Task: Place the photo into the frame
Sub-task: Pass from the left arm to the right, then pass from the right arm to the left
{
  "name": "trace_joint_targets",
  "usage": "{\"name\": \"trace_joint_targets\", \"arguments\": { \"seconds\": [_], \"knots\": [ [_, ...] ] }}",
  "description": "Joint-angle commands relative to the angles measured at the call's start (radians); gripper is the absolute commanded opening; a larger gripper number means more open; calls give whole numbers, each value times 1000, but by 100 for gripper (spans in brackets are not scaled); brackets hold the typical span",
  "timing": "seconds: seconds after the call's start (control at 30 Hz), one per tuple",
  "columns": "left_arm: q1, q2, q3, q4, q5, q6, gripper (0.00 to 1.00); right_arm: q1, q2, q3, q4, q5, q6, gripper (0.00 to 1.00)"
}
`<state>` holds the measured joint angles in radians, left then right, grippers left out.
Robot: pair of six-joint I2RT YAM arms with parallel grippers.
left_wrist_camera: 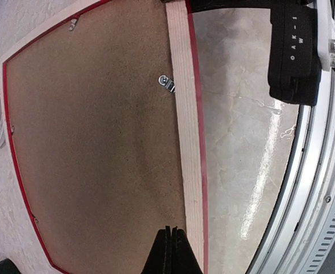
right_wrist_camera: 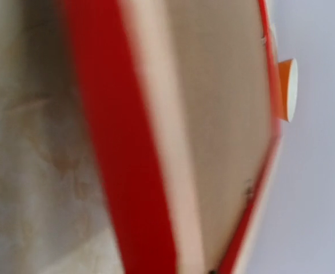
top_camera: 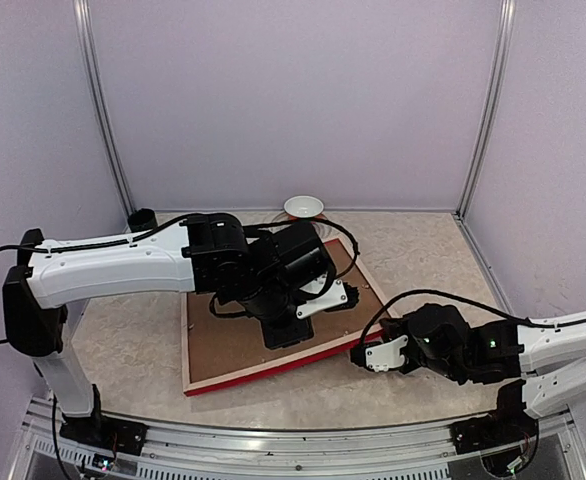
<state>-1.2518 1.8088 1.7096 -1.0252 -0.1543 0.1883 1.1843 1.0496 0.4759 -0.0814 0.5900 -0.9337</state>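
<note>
Top view: the frame point(top_camera: 273, 368) is face down, tilted with its near right edge up off the table point(top_camera: 423, 260), backing board point(top_camera: 223, 335) uppermost. The right gripper point(top_camera: 365, 355) sits at the frame's near right edge; whether its jaws are apart cannot be told. Left wrist view: the left gripper point(left_wrist_camera: 172, 234), jaws together, is at the frame's wood rail. Right wrist view: the frame's red edge, blurred.

The frame point(left_wrist_camera: 184, 142) shows a glossy red lacquered edge and bare, pale wood rear rails, smooth and unvarnished. Its backing board point(left_wrist_camera: 99, 142) is matt brown fibreboard, finely grained. A small turn clip point(left_wrist_camera: 167, 83) gleams as bright metal. The tabletop point(left_wrist_camera: 242, 114) looks like polished marbled stone with a soft sheen, and the rail point(left_wrist_camera: 316, 188) at its edge looks like ribbed, brushed aluminium.
</note>
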Motion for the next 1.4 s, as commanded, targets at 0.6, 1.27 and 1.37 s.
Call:
{"name": "trace_joint_targets", "arguments": {
  "seconds": [0.6,1.27,1.37],
  "knots": [
    [-75,-207,-261,253,-229,-35,80,-3,-48,103,49,25,65,18],
    [-181,-147,-384,241,-562,5,62,-12,-140,139,-23,-55,130,21],
    [-181,-136,-397,246,-589,18,53,-12,-152,137,-21,-53,128,21]
  ]
}}
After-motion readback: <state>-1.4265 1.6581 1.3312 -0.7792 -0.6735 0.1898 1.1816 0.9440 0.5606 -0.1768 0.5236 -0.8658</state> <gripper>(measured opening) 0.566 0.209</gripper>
